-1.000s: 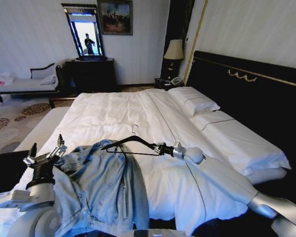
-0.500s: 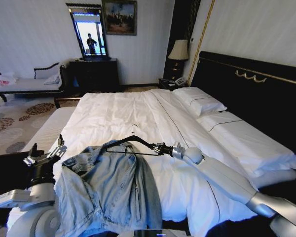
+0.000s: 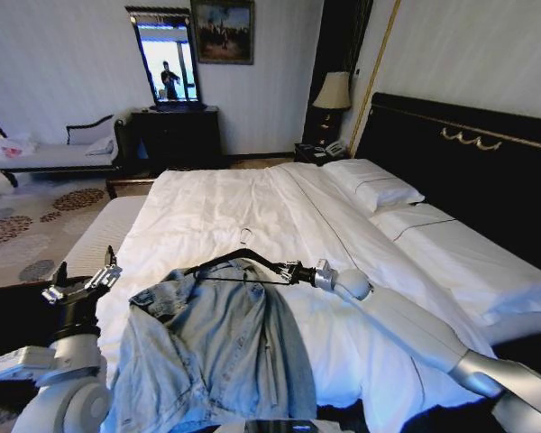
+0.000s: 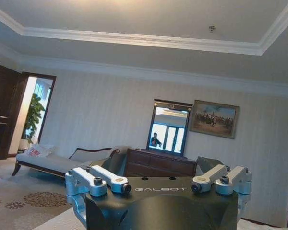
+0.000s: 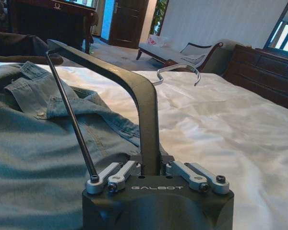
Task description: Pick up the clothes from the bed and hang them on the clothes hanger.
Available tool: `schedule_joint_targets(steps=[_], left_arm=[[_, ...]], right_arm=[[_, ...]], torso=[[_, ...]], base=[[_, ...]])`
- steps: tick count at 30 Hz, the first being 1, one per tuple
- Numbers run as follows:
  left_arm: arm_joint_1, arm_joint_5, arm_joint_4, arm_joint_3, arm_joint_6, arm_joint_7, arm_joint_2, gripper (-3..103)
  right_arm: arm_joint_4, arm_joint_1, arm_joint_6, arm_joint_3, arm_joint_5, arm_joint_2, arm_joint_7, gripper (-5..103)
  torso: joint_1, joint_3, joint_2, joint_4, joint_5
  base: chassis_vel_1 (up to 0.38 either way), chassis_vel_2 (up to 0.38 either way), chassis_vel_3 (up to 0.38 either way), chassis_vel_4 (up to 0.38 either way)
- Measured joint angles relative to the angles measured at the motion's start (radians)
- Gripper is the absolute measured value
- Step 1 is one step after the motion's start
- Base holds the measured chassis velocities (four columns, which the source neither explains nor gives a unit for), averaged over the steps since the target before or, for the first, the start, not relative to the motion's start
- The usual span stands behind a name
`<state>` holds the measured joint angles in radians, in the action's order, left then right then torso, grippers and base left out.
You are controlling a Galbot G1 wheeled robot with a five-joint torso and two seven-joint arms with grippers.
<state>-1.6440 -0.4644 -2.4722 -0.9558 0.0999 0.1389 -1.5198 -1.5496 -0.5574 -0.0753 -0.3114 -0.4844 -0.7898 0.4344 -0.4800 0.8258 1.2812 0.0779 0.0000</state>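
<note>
A light-blue denim jacket (image 3: 207, 352) lies spread on the near end of the white bed (image 3: 225, 198). My right gripper (image 3: 293, 271) is shut on one end of the black clothes hanger (image 3: 239, 262), which hovers over the jacket's collar with its metal hook (image 3: 244, 236) pointing up. In the right wrist view the clothes hanger (image 5: 144, 100) rises from my shut right gripper (image 5: 156, 175), with the jacket (image 5: 33, 143) beside and beneath it. My left gripper (image 3: 81, 281) stands open and raised at the bed's left side, apart from the jacket. In the left wrist view my left gripper (image 4: 158, 184) holds nothing.
A pale padded bench (image 3: 90, 236) runs along the bed's left side. The black headboard (image 3: 469, 180) and pillows (image 3: 379, 185) are to the right. A dark dresser (image 3: 173, 135) with a mirror, a lamp (image 3: 334, 90) and a chaise (image 3: 45, 155) stand by the far wall.
The whole view has shifted, so the camera moved; bed and jacket sit further right. Both arms keep their pose. The left gripper, earlier at the jacket's edge, is now apart from it.
</note>
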Motion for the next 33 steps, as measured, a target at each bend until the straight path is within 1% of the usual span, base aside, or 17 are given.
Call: schedule_joint_targets(steps=[8, 9, 11, 13, 16, 18, 21, 23, 24, 25, 27, 28, 29, 30, 33], left_arm=[[-0.003, 0.000, -0.004, 0.001, 0.000, 0.000, 0.001, 100], [-0.004, 0.000, -0.004, 0.001, 0.000, 0.000, 0.001, 100], [-0.005, 0.000, -0.004, 0.000, 0.000, 0.000, 0.001, 100], [-0.005, 0.001, -0.004, -0.001, 0.000, 0.000, 0.001, 100], [-0.005, 0.001, -0.004, -0.002, 0.000, 0.000, 0.002, 100], [-0.005, 0.001, -0.004, -0.002, 0.000, 0.000, 0.002, 100], [-0.005, 0.001, -0.004, -0.002, 0.000, 0.000, 0.001, 100], [-0.005, 0.001, -0.004, -0.003, 0.000, 0.000, 0.000, 100], [-0.005, 0.001, -0.004, -0.003, 0.000, 0.000, 0.000, 100], [-0.005, 0.001, -0.004, -0.003, 0.000, 0.000, -0.001, 100], [-0.004, 0.002, -0.004, -0.004, -0.001, 0.000, -0.004, 100], [-0.004, 0.002, -0.003, -0.005, -0.002, 0.000, -0.006, 100], [-0.004, 0.002, -0.003, -0.005, -0.002, 0.000, -0.006, 100], [-0.004, 0.002, -0.002, -0.007, -0.003, 0.000, -0.007, 100], [-0.004, -0.003, 0.002, -0.019, -0.009, 0.000, -0.007, 100]], right_arm=[[-0.005, -0.006, 0.010, 0.008, 0.000, 0.006, 0.001, 18], [-0.004, -0.006, 0.022, 0.006, -0.004, 0.005, -0.013, 18], [-0.003, -0.006, 0.031, 0.001, -0.011, 0.001, -0.031, 18], [-0.003, -0.006, 0.034, 0.000, -0.012, 0.000, -0.035, 18], [0.004, 0.000, 0.039, -0.007, -0.013, -0.006, -0.043, 18], [0.008, 0.004, 0.038, -0.008, -0.011, -0.008, -0.042, 18], [0.018, 0.021, 0.002, -0.009, 0.034, -0.010, -0.013, 18], [0.029, 0.040, -0.036, -0.010, 0.106, -0.010, 0.016, 18], [0.029, 0.040, -0.036, -0.010, 0.106, -0.010, 0.016, 18], [0.036, 0.050, -0.052, -0.010, 0.147, -0.011, 0.032, 18], [0.047, 0.072, -0.099, -0.016, 0.205, -0.012, 0.048, 18], [0.052, 0.084, -0.121, -0.022, 0.217, -0.012, 0.050, 18], [0.052, 0.084, -0.121, -0.022, 0.217, -0.012, 0.050, 18], [0.059, 0.097, -0.135, -0.027, 0.233, -0.012, 0.054, 18], [0.079, 0.133, -0.171, -0.038, 0.285, -0.011, 0.085, 18]], torso=[[0.000, 0.000, 0.000, 0.0001, -0.0003], [0.000, 0.000, 0.000, 0.0000, -0.0007], [0.000, 0.000, 0.000, -0.0003, -0.0003], [0.000, 0.000, 0.000, -0.0003, -0.0001], [0.000, 0.000, 0.000, 0.0007, 0.0005], [0.000, 0.000, 0.000, 0.0006, 0.0004], [0.000, 0.000, 0.000, 0.0001, 0.0002], [0.000, 0.000, 0.000, -0.0001, -0.0003], [0.000, 0.000, 0.000, -0.0001, -0.0003], [0.000, 0.000, 0.000, -0.0001, -0.0003], [0.000, 0.000, 0.000, 0.0000, -0.0002], [0.000, 0.000, 0.000, 0.0001, -0.0002], [0.000, 0.000, 0.000, 0.0001, -0.0002], [0.000, 0.000, 0.000, 0.0001, 0.0002], [0.000, 0.000, 0.000, 0.0002, 0.0001]], base=[[0.120, 0.110, -0.120, -0.113], [0.048, 0.064, -0.027, -0.043], [0.000, 0.000, 0.000, 0.000], [0.000, 0.000, 0.000, 0.000], [0.000, 0.000, 0.000, 0.000], [0.000, 0.000, 0.000, 0.000], [0.000, 0.000, 0.000, 0.000], [0.000, 0.000, 0.000, 0.000], [0.000, 0.000, 0.000, 0.000], [0.000, 0.000, 0.000, 0.000], [0.000, 0.000, 0.000, 0.000], [0.000, 0.000, 0.000, 0.000], [0.000, 0.000, 0.000, 0.000], [0.000, 0.000, 0.000, 0.000], [0.000, 0.000, 0.000, 0.000]])
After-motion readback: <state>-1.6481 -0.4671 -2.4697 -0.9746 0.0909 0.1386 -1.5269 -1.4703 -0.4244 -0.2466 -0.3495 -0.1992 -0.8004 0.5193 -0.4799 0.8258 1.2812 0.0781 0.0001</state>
